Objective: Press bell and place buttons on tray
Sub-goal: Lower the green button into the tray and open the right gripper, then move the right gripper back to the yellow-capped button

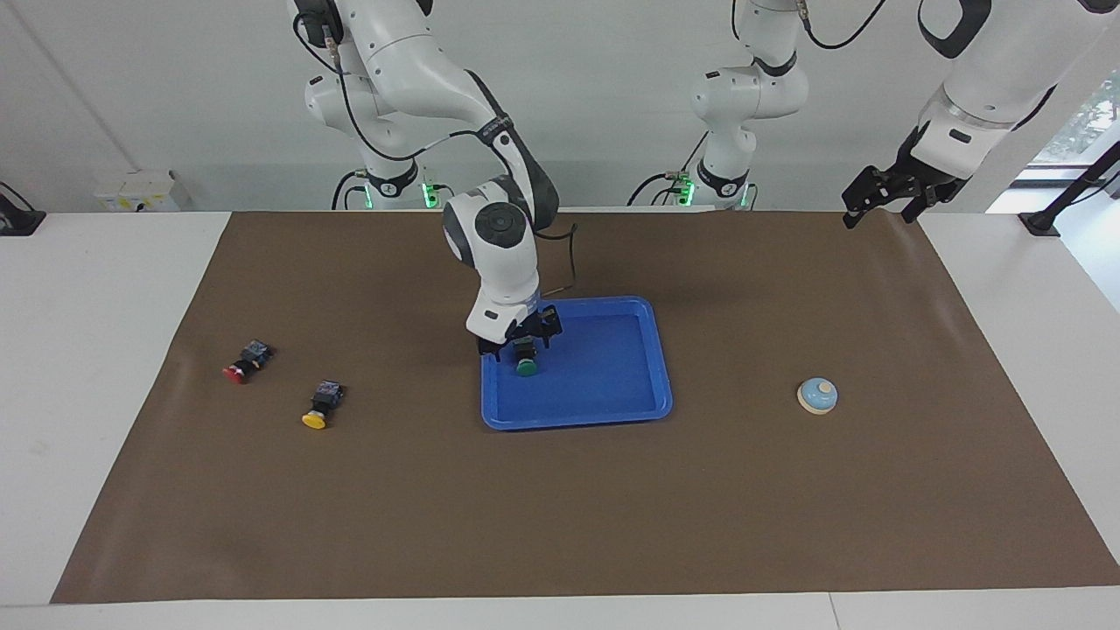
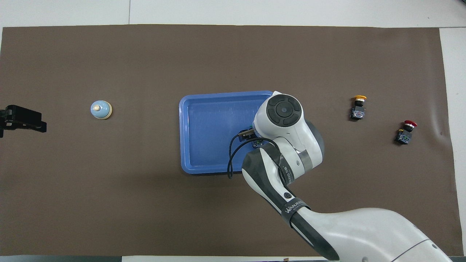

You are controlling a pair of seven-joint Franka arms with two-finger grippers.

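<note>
The green button (image 1: pixel 527 366) lies in the blue tray (image 1: pixel 612 372), at the tray's end toward the right arm. My right gripper (image 1: pixel 522 344) hangs just above it, open, with its fingers apart on either side of the button's black body. From overhead the right arm's wrist hides both gripper and button over the tray (image 2: pixel 211 127). The yellow button (image 1: pixel 318 409) (image 2: pixel 358 107) and the red button (image 1: pixel 245 361) (image 2: pixel 406 131) lie on the mat toward the right arm's end. The bell (image 1: pixel 817 395) (image 2: pixel 101 109) stands toward the left arm's end. My left gripper (image 1: pixel 882 208) (image 2: pixel 22 120) waits raised over the mat's edge, open.
A brown mat (image 1: pixel 560 507) covers most of the white table (image 1: pixel 87 350). A black cable loops from the right wrist over the tray's rim nearer to the robots (image 2: pixel 228 171).
</note>
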